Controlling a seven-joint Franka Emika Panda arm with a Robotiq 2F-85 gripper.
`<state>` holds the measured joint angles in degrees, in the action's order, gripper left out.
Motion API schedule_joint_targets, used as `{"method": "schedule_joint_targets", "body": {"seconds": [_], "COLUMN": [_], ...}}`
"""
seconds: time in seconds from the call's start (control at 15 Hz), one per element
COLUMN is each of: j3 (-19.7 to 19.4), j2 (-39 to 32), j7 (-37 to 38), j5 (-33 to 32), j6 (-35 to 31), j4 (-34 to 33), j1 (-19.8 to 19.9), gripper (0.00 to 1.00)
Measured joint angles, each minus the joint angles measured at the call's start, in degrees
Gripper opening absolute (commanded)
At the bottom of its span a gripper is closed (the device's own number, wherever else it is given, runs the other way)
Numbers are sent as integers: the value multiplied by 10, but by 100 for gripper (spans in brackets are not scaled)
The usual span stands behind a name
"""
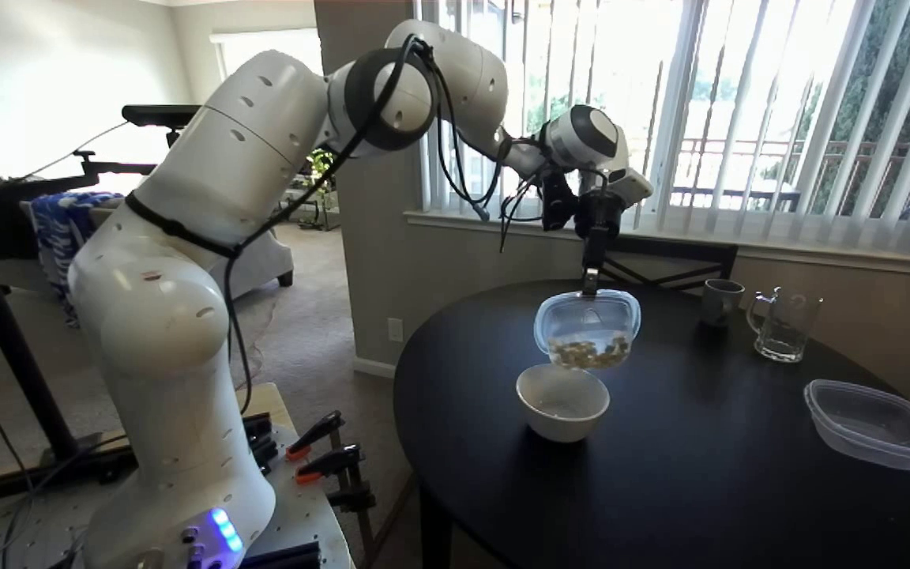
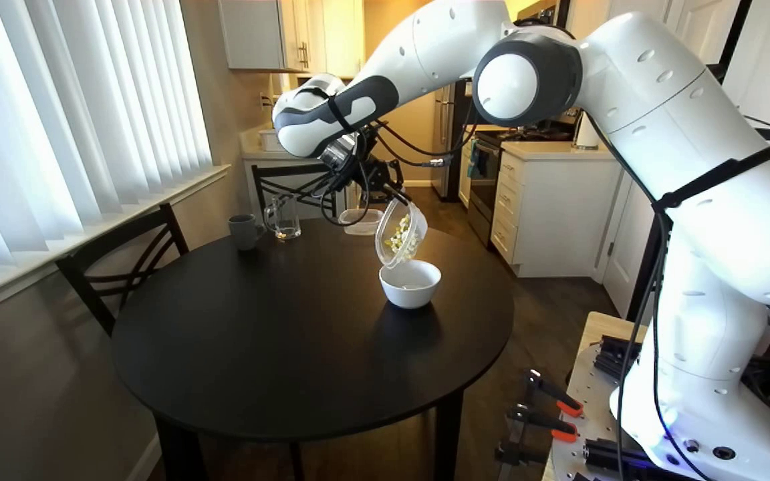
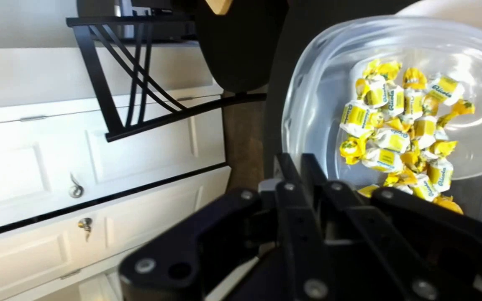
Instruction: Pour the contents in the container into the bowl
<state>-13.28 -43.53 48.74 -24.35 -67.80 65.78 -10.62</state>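
Note:
The container (image 1: 588, 316) is a clear dish with several yellow-and-white wrapped candies (image 3: 396, 125) inside. My gripper (image 1: 590, 286) is shut on its rim, one finger on each side, as the wrist view also shows (image 3: 295, 163). The container hangs steeply tilted in both exterior views (image 2: 417, 230), its lower edge just above the bowl. The candies are gathered toward its low side. The white bowl (image 1: 562, 415) stands upright on the table below, also seen in an exterior view (image 2: 410, 294). The wrist view shows part of it (image 3: 471, 14) behind the container. No candies are clearly visible in the bowl.
The round dark table (image 2: 278, 347) also holds a larger clear tub (image 1: 874, 427), a clear glass mug (image 1: 783, 328) and a grey mug (image 1: 720, 302). Dark chairs (image 2: 124, 260) stand at the table by the window side.

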Motion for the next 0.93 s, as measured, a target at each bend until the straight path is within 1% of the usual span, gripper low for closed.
{"method": "schedule_joint_targets", "body": {"seconds": [0.2, 0.53, 0.93], "j3": [-1, -1, 5], "j2": [-2, -6, -51], "j7": [26, 62, 94], "j5": [-36, -90, -133], "j6": [46, 97, 145], "j4": [0, 0, -16], "j1": [-1, -5, -9], "gripper": [2, 2, 2]}}
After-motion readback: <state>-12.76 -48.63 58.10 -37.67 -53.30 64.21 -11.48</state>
